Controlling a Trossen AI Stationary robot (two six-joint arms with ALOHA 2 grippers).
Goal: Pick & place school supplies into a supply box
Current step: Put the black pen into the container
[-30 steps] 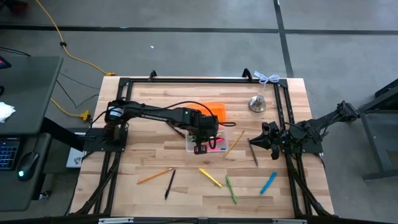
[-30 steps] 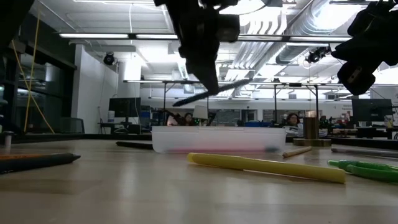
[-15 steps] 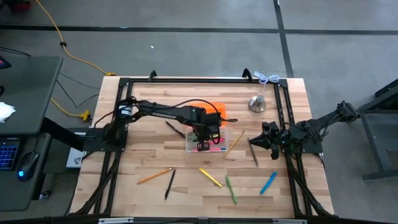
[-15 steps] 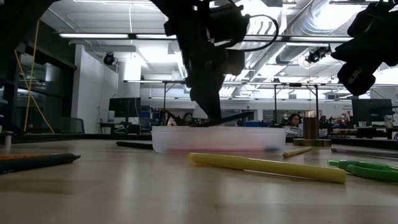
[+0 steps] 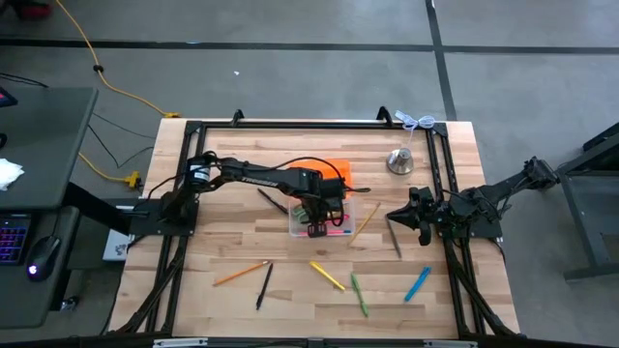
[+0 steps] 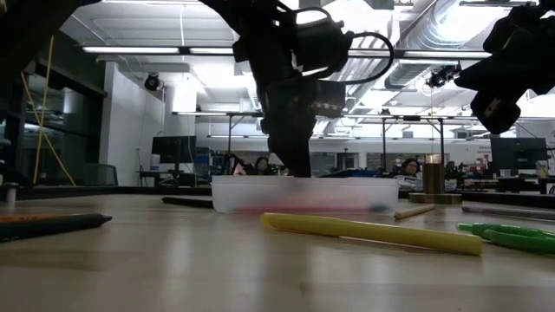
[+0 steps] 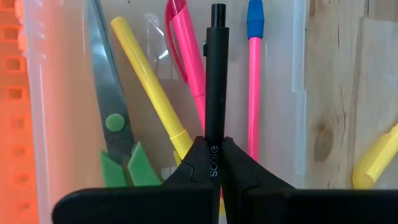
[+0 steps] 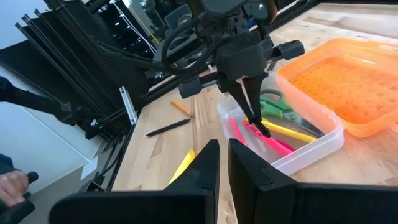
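Supplies already lie inside our clear supply box (image 5: 322, 221) near the middle of the wooden surface (image 5: 242, 242): green-handled scissors (image 7: 115, 134), a yellow marker (image 7: 152, 87), a pink pen (image 7: 186, 56) and a thin pink pencil with a blue cap (image 7: 254, 74). Its orange lid (image 5: 334, 172) lies open on the far side. We hold the left claw (image 7: 210, 163) down in the box, clenched on a slim black pen (image 7: 216, 74). More pens lie loose on the surface nearer the front edge. Our right claw (image 8: 222, 157) waits clenched and empty to the box's right.
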